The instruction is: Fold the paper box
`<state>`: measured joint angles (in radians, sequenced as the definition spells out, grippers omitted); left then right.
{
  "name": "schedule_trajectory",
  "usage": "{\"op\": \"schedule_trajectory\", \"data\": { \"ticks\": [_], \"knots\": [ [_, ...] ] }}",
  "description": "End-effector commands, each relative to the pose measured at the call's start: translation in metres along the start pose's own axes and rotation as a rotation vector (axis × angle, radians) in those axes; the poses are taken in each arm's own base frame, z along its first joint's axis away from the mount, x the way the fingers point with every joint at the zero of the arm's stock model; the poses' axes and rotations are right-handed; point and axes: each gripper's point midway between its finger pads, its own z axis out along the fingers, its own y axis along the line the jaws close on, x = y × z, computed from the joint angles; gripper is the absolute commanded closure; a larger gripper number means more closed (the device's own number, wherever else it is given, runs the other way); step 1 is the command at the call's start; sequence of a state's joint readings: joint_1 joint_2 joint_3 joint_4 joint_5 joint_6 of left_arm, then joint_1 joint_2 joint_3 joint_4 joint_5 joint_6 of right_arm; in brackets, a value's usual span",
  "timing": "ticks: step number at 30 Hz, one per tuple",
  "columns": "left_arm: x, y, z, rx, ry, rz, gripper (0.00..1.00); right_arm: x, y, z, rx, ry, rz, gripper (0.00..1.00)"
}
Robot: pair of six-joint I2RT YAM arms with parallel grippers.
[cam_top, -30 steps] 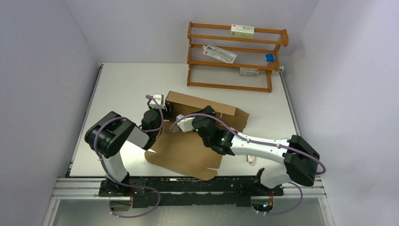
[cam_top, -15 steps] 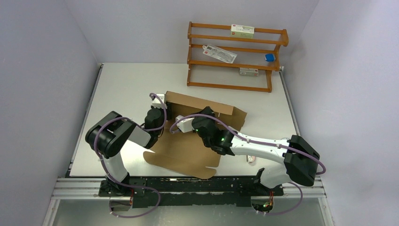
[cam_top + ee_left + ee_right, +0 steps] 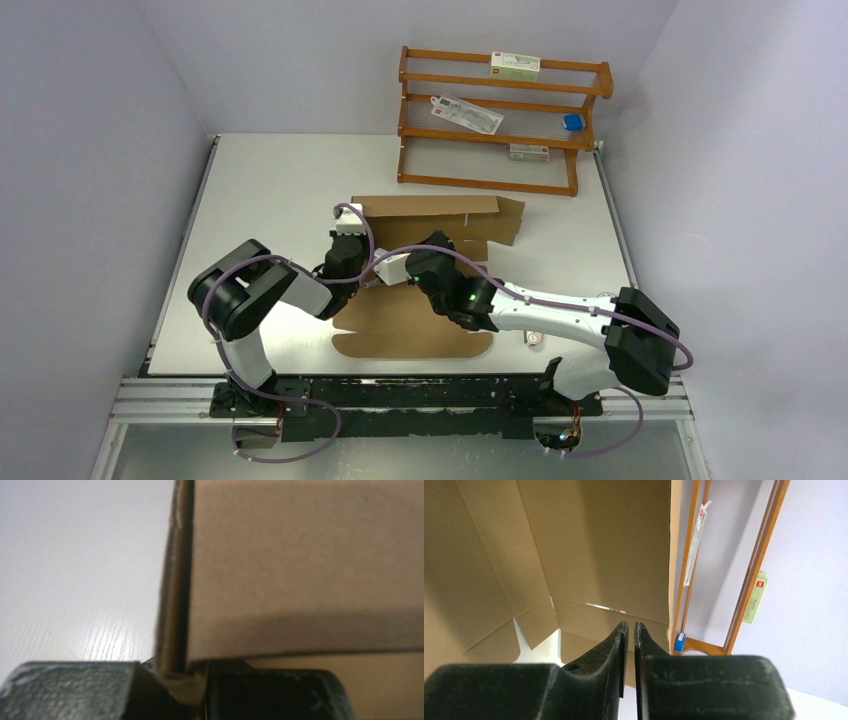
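The paper box [image 3: 420, 338] is a brown corrugated die-cut sheet lying mid-table, its back wall [image 3: 430, 207] raised upright. My left gripper [image 3: 355, 218] is at the box's left end. The left wrist view shows the left gripper [image 3: 182, 680] shut on the edge of a cardboard panel [image 3: 300, 570]. My right gripper [image 3: 398, 264] hovers over the box floor. Seen from the right wrist, the right gripper [image 3: 630, 627] has its fingers almost touching with nothing between them, facing the box's inner walls [image 3: 589, 545].
A wooden rack [image 3: 500, 120] stands at the back of the white table [image 3: 270, 180], holding a white-green carton [image 3: 514, 67], a flat packet [image 3: 466, 113] and a small blue item [image 3: 572, 122]. A small round object [image 3: 536, 340] lies by the right arm.
The left gripper closed on the box's left edge. The box swung round so its back wall faces squarely forward. The right gripper's fingers drew together.
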<state>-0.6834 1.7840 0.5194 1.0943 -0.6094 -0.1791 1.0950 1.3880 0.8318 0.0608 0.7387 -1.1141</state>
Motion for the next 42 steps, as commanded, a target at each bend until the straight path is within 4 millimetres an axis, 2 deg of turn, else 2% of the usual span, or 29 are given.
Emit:
{"op": "schedule_trajectory", "data": {
  "ticks": [1,7,10,15,21,27,30,37,42],
  "knots": [
    [-0.007,0.000,0.000,-0.042,-0.019,-0.006,0.85,-0.004,-0.010,-0.006,0.012,-0.022,0.034,0.86],
    [-0.021,-0.006,-0.013,0.029,-0.043,-0.028,0.56,-0.005,-0.018,-0.012,0.038,-0.044,0.129,0.77],
    [-0.029,-0.008,-0.022,0.066,-0.044,-0.036,0.42,-0.005,-0.024,-0.016,0.061,-0.063,0.210,0.69],
    [-0.040,-0.005,-0.042,0.108,-0.013,-0.051,0.29,-0.002,-0.040,-0.028,0.116,-0.101,0.403,0.55],
    [-0.060,-0.007,-0.073,0.187,0.039,-0.117,0.15,0.020,-0.067,-0.036,0.185,-0.129,0.716,0.45],
    [-0.094,-0.009,-0.097,0.255,0.058,-0.166,0.06,0.050,-0.081,-0.033,0.182,-0.069,1.003,0.36],
    [-0.111,-0.002,-0.098,0.241,0.059,-0.184,0.03,0.060,-0.083,-0.027,0.159,-0.045,1.108,0.31],
    [-0.139,0.025,-0.080,0.199,0.067,-0.267,0.03,0.091,-0.082,-0.002,0.088,0.067,1.360,0.30],
    [-0.141,0.035,-0.061,0.229,0.083,-0.315,0.03,0.105,-0.074,0.012,0.064,0.127,1.481,0.31]
  ]
}}
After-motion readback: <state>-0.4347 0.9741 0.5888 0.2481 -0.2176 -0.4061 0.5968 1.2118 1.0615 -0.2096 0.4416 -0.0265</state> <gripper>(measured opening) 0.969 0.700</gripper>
